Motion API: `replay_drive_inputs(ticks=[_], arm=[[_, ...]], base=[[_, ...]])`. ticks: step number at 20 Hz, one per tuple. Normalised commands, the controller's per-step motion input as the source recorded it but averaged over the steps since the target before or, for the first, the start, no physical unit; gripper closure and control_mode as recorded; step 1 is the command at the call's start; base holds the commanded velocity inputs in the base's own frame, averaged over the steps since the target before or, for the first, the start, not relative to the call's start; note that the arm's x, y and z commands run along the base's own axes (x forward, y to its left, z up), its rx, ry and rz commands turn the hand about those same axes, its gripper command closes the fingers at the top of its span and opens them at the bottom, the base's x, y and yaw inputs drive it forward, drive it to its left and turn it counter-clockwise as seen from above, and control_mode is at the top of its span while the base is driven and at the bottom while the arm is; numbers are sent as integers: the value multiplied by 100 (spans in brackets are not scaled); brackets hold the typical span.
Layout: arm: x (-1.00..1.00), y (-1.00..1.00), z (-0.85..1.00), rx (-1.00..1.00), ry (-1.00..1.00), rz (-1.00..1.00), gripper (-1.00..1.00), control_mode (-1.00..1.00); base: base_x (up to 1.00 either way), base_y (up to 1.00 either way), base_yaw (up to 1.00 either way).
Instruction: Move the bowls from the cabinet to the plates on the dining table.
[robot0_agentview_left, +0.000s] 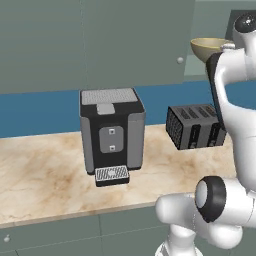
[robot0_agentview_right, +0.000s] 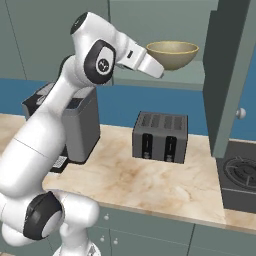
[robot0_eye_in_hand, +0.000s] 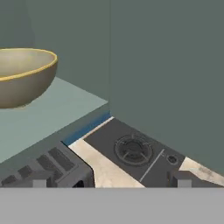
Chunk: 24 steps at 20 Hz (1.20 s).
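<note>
While the arm (robot0_agentview_right: 75, 95) reached up toward the open cabinet (robot0_agentview_right: 227, 75), your gripper (robot0_eye_in_hand: 109, 181) stood spread wide with nothing between its fingertips (robot0_eye_in_hand: 39, 180), which showed as two small grey tips far apart at the bottom of the hand view. You had the pale yellowish-olive bowl (robot0_agentview_right: 172, 54) sitting upright on the cabinet's pale inner shelf (robot0_agentview_right: 160, 77), untouched; in the hand view it lay at the left, apart from the fingers. From the right base view the white hand hung just beside the bowl's left rim, though you could not tell from there whether it touched. Below the shelf you saw the marble worktop (robot0_agentview_right: 150, 180) backed by a blue strip (robot0_agentview_left: 40, 112). On it stood a dark toaster (robot0_agentview_right: 160, 136) under the bowl, a grey and black coffee machine (robot0_agentview_left: 112, 132) to its left, and a black gas hob (robot0_eye_in_hand: 133, 151) to its right. Grey-green drawers with small knobs (robot0_agentview_right: 130, 235) ran under the worktop's front edge.
</note>
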Motion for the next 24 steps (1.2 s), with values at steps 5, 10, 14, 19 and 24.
replay_drive_inputs(ticks=[5,10,14,19,24], arm=[[-1,39,0,0,-5,28,-100,-100],[0,45,0,0,-3,25,-100,-100],[0,43,0,0,-2,23,-100,-100],[0,37,0,0,-2,21,-100,-100],[0,33,3,0,0,17,-100,-100]], base=[[0,0,0],[0,0,0],[0,0,0],[0,0,0],[0,0,0]])
